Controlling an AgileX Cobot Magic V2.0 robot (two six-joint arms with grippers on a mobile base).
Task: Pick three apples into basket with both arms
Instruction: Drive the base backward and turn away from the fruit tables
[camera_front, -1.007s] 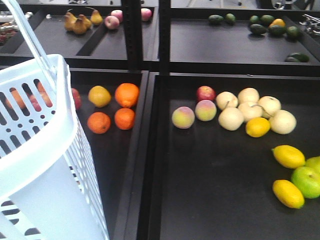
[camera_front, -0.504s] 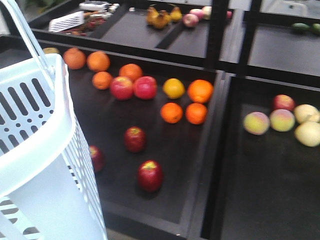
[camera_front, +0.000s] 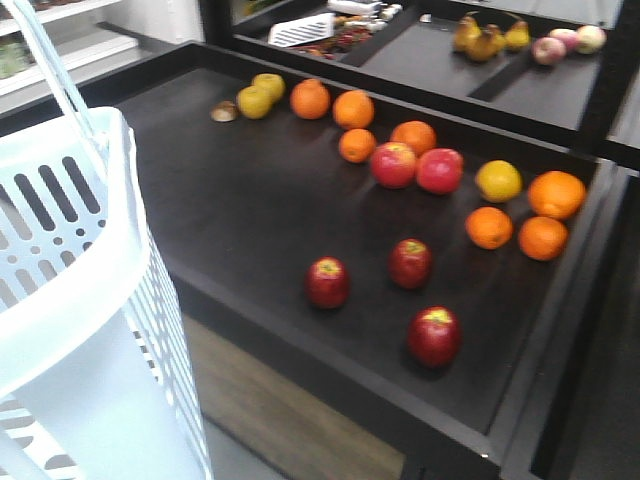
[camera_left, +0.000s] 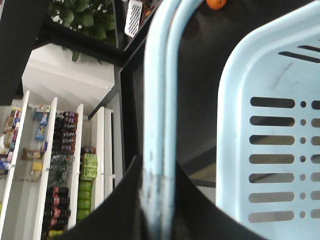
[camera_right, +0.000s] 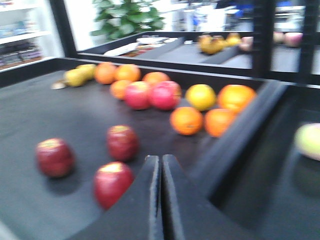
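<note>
Three dark red apples lie on the black tray (camera_front: 250, 220): one on the left (camera_front: 327, 282), one behind it (camera_front: 410, 263), one nearest the front edge (camera_front: 434, 336). The right wrist view shows them too, blurred: left (camera_right: 55, 157), middle (camera_right: 122, 142), nearest (camera_right: 112, 184). My right gripper (camera_right: 160, 159) is shut and empty, held well short of the nearest apple. The pale blue basket (camera_front: 90, 290) fills the left foreground. My left gripper (camera_left: 159, 164) is shut on the basket's handle (camera_left: 160, 90), with the slotted basket wall (camera_left: 270, 125) to its right.
Two brighter red apples (camera_front: 394, 165) (camera_front: 439, 171) and several oranges (camera_front: 489, 227) lie farther back on the tray, with yellow-green fruit (camera_front: 255, 100) at the far left. A raised divider (camera_right: 235, 140) borders the tray on the right. Drink shelves (camera_left: 60, 165) stand to the left.
The front view has swung left, from the tray of peaches and lemons to the tray with the dark red apples. The basket keeps its place in the view.
</note>
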